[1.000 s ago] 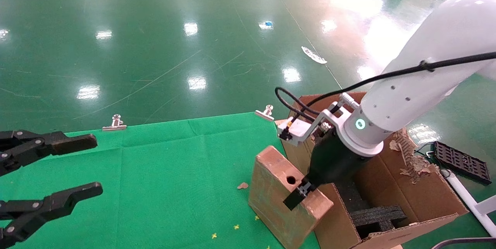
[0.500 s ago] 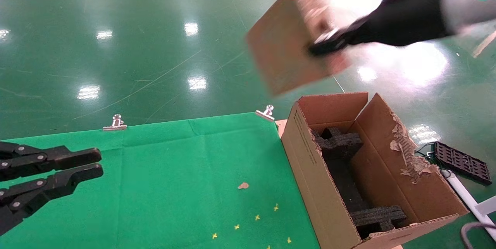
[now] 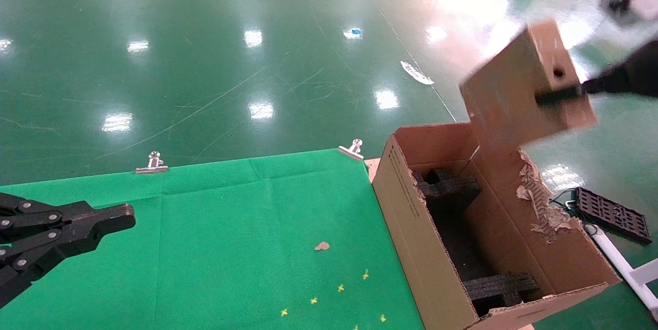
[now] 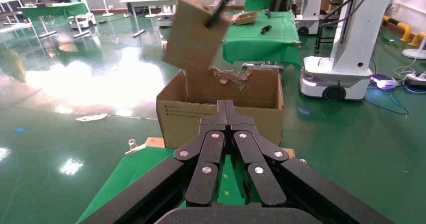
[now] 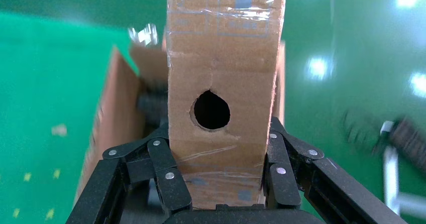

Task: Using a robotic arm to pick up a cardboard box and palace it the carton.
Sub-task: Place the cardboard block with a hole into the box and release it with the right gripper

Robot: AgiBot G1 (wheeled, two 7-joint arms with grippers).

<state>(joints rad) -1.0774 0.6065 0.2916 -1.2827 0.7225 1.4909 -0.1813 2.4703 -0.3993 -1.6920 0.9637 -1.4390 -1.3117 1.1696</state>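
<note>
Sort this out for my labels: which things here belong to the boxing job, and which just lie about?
Job:
right gripper, shut on the cardboard box, held in the air
carton with black foam blocks

Lying about:
left gripper, idle
binder clips
black grid tray

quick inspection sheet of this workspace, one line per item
surface: green cloth held by metal clips.
job's things: cardboard box held in the air above the carton; black foam blocks inside.
clutter: cardboard scrap on the cloth.
grippers: right gripper shut on the box; left gripper shut, empty, over the cloth.
cables: black one by the tray, blue ones on the floor.
surroundings: glossy green floor, black tray on it.
</note>
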